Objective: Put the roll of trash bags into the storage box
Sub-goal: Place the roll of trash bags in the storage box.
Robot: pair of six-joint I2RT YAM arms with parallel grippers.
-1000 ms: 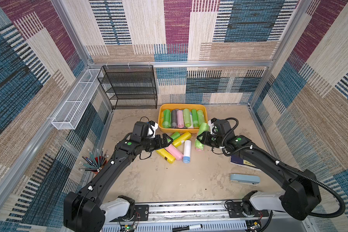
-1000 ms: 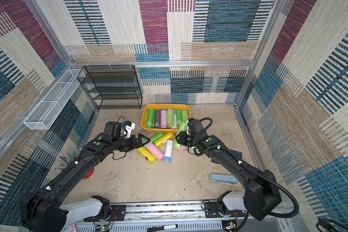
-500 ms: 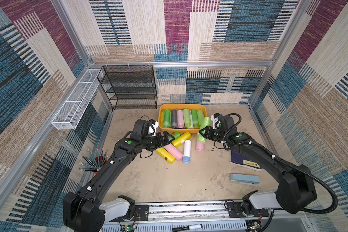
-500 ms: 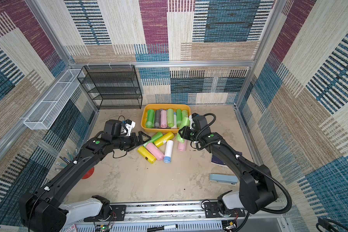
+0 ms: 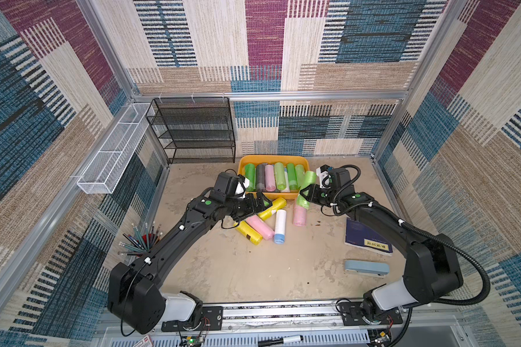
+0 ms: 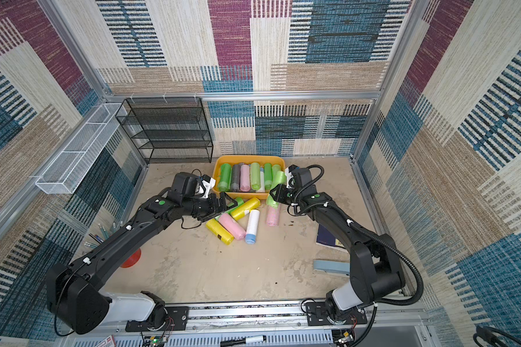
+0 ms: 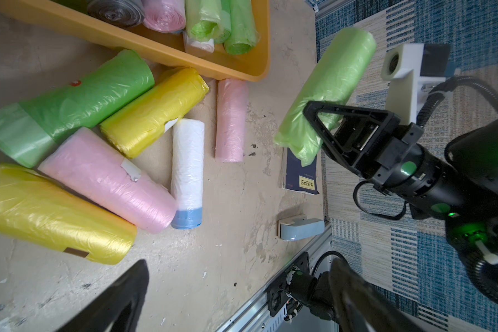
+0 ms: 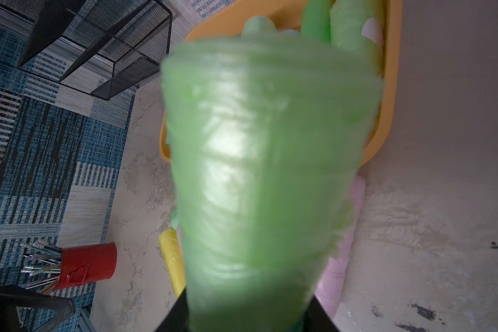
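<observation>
starting nearest: marker [image 5: 280, 340] down on the front rail, then stapler [image 5: 366, 268] and book [image 5: 367, 240] on the right of the bench [image 5: 253, 270], pencil cup [image 8: 87, 266] on the left. none of it in play.

on to mid-bench: a pile [image 5: 260, 226] of loose rolls, not yet boxed. counting five there: two yellow, a pink, a white with a blue end, and a green half hidden under the left arm in both top views. plus a thin pink roll [image 5: 300, 213] lying alone to the right.

hovering well above that pile, the left end effector [image 5: 257, 204], fingers spread wide, nothing between them.

across to the right end effector [image 5: 305, 195]: pressed in on a pale green roll [image 7: 334, 80], pinching it near the low end. up off the bench, tilted, high end leaning at the near right corner of the box [image 5: 269, 156]. right beside the rim; cannot tell whether any of it is over the inside yet.

further back, inside the box: several rolls already lying side by side, greens, a dark grey, a pink, a white tucked low.

reckoning about halfway. left for this roll: over the rim, down, let go. then six more from the bench.
</observation>
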